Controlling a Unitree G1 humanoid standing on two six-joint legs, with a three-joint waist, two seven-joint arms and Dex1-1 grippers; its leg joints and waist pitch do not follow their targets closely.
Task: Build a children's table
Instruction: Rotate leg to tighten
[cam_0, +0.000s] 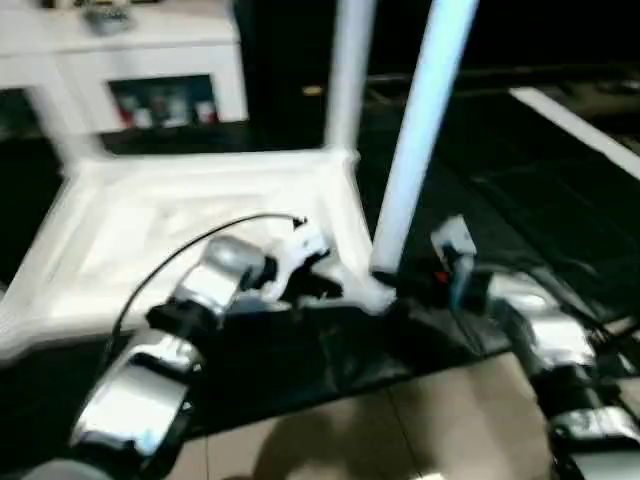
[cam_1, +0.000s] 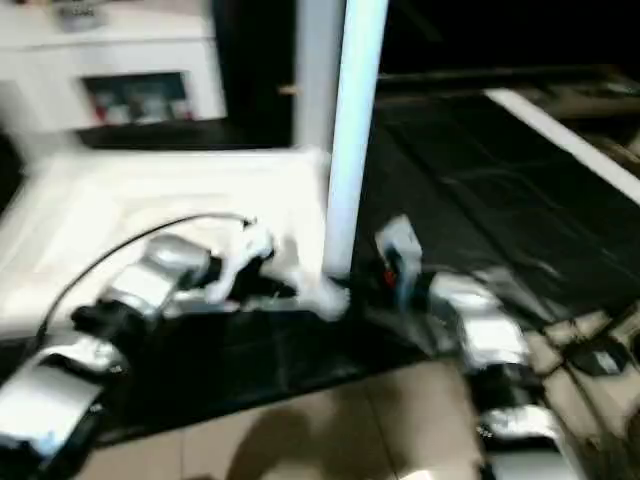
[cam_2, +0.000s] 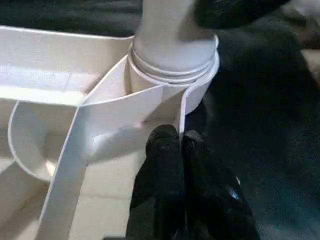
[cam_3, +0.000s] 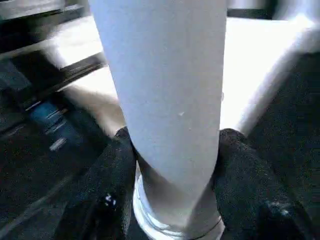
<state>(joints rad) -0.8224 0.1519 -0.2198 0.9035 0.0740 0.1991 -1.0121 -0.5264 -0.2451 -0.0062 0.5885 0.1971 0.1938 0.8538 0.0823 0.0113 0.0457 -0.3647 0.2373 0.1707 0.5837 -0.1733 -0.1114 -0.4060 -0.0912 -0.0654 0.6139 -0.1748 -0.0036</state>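
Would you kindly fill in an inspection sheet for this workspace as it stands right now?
Surface: tabletop lies ribbed side up on a black mat over a tan floor.
Job's things: near leg stands upright in the near right corner socket; far leg stands upright at the far right corner.
Clutter: nothing seen.
Grippers: left tool shut, its tip against the tabletop rib beside the socket; right tool closed around the near leg just above the socket.
Cables: black cable arcs over the left forearm.
Surroundings: white cabinet behind the tabletop.
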